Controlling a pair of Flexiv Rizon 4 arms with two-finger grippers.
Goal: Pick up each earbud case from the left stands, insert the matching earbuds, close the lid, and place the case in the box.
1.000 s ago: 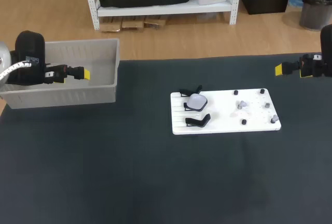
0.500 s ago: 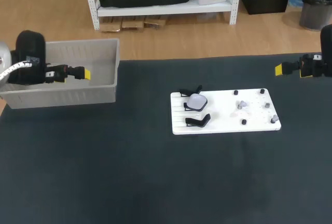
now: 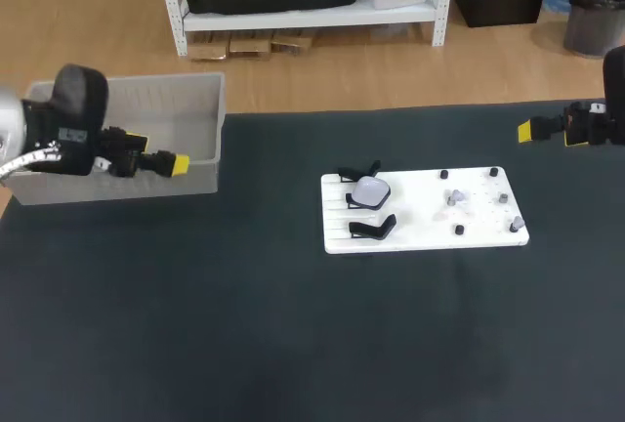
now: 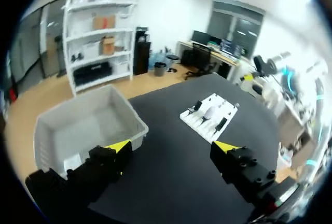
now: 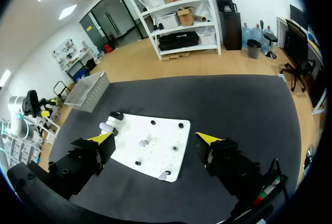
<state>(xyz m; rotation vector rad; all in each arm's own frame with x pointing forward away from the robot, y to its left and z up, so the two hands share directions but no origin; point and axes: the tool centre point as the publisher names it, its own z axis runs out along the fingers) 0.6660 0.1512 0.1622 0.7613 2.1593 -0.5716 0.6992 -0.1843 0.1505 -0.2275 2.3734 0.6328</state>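
Pick-up stage: the earbud case (image 3: 369, 190) is seated at the white board's (image 3: 420, 229) left end, the left gripper (image 4: 171, 149) and right gripper (image 5: 155, 138) are held wide and empty well off either end, and a reach to the case is judged due next.

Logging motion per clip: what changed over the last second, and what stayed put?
The left gripper, open and empty, swung from over the grey box toward the table's middle. The right gripper, the white board and the earbud case on it stayed put.
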